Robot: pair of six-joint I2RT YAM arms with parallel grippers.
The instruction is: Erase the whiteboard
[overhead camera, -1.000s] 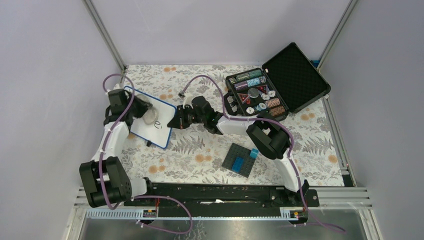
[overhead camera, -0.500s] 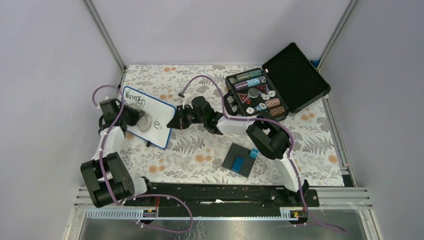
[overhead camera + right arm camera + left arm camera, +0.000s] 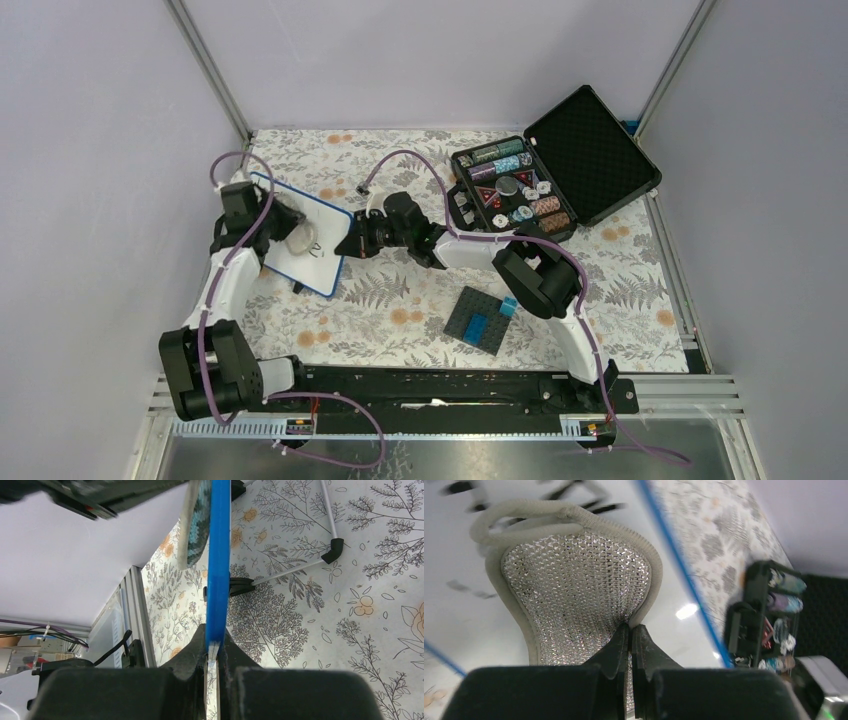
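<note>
Left gripper clamped tight on a silver mesh pad, with the pad pressed on the whiteboard and dark marks beside it. Right gripper pinches the board's blue rim, right edge. Board sits far left on the floral table — open chip case well apart, far right.

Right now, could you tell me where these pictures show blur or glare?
Left wrist: the handwriting on the whiteboard is smeared, with a glare spot beside the pad. Right wrist: the blue rim is sharp, the left arm above blurred. Top external: sharp except for the blurred left arm, evenly lit.
</note>
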